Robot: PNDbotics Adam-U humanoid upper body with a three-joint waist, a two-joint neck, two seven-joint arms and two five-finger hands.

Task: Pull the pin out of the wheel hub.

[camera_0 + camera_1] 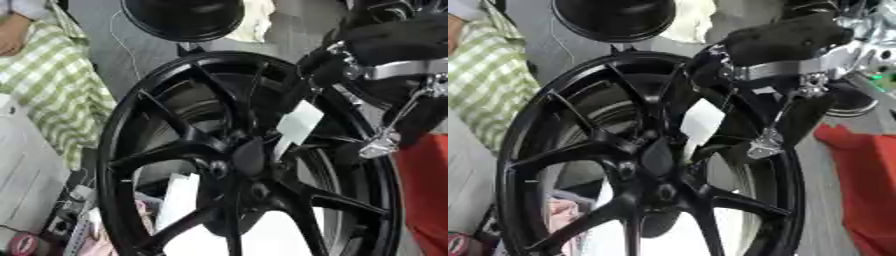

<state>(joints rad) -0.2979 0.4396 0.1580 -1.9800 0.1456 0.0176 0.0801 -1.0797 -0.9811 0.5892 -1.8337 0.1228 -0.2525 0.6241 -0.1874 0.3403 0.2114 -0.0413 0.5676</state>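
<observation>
From upper right, our right hand (785, 107) reaches down over wheel hub (241, 157), fingers toward centre; whether they pinch anything we cannot tell. White tag (299, 121) beside fingers. Black wheel fills view. Red cloth (859, 180) at right, checked fabric (57, 85) at left.

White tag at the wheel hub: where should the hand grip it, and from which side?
Probably pinch the tag by its free upper edge, coming from the upper right, where the right hand is: it stands flat above the hub, between spokes.
</observation>
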